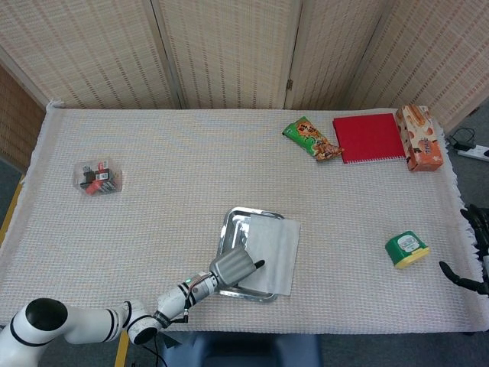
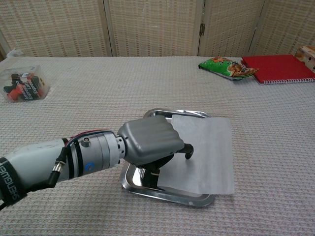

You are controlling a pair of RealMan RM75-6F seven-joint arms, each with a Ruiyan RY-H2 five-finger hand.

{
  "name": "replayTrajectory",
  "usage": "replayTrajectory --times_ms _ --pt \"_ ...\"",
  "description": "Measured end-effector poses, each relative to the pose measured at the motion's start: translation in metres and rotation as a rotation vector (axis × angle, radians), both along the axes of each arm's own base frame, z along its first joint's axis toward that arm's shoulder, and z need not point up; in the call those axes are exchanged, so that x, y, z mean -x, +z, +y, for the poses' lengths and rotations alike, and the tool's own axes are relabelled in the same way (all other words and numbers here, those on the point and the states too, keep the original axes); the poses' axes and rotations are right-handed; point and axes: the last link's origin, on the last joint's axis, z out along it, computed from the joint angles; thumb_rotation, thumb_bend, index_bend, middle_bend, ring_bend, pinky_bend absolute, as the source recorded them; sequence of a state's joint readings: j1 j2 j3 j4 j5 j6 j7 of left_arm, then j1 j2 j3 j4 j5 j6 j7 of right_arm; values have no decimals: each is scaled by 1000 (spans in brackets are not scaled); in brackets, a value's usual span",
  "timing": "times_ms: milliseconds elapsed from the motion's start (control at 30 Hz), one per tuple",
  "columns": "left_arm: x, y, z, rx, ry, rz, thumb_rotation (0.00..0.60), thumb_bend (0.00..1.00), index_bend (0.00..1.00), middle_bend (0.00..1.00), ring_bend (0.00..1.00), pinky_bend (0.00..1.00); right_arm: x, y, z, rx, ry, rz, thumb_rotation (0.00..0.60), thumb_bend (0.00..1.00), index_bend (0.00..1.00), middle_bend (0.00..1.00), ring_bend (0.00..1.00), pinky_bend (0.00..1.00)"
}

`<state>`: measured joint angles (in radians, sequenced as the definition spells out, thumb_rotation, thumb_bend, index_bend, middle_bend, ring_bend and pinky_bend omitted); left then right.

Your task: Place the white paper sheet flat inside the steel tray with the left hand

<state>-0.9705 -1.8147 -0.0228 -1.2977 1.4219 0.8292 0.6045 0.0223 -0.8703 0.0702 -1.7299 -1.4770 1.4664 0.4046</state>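
Note:
The steel tray (image 1: 232, 219) (image 2: 183, 113) sits near the table's front edge, in the middle. The white paper sheet (image 1: 274, 243) (image 2: 206, 152) lies over it, its right part reaching past the tray's right rim onto the cloth. My left hand (image 1: 231, 267) (image 2: 149, 142) is low over the tray's left half and covers the sheet's left edge. Its fingers are curled in, and one dark fingertip (image 2: 188, 150) rests on top of the paper, so it appears to pinch the edge. My right hand (image 1: 475, 225) hangs at the far right table edge with fingers apart and nothing in it.
A clear box of small items (image 1: 99, 177) (image 2: 23, 84) is at the left. A green snack bag (image 1: 312, 139) (image 2: 224, 67), a red notebook (image 1: 369, 138) and an orange carton (image 1: 419, 138) line the back right. A green tub (image 1: 406, 249) stands front right.

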Motion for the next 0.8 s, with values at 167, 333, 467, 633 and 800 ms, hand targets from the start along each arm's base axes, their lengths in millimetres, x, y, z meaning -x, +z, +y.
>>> replayTrajectory --times_ms 167,333,467,633,800 --pt "3 -4 0 -1 -1 15 600 954 344 1000 1000 1000 0 2 1 4 2 -5 600 328 0 0 0 0" --pt "7 -4 0 -11 -11 27 600 955 366 1000 1000 1000 0 3 1 10 1 -2 600 328 0 0 0 0" --pt "9 -2 1 -22 -15 31 600 955 370 1000 1000 1000 0 1 1 5 2 4 600 328 0 0 0 0" --pt "10 0 2 -33 -15 31 600 955 375 1000 1000 1000 0 -1 0 -2 2 7 600 329 0 0 0 0" --pt "12 2 4 -51 -17 38 600 955 386 1000 1000 1000 -1 0 1 1 2 7 600 328 0 0 0 0"
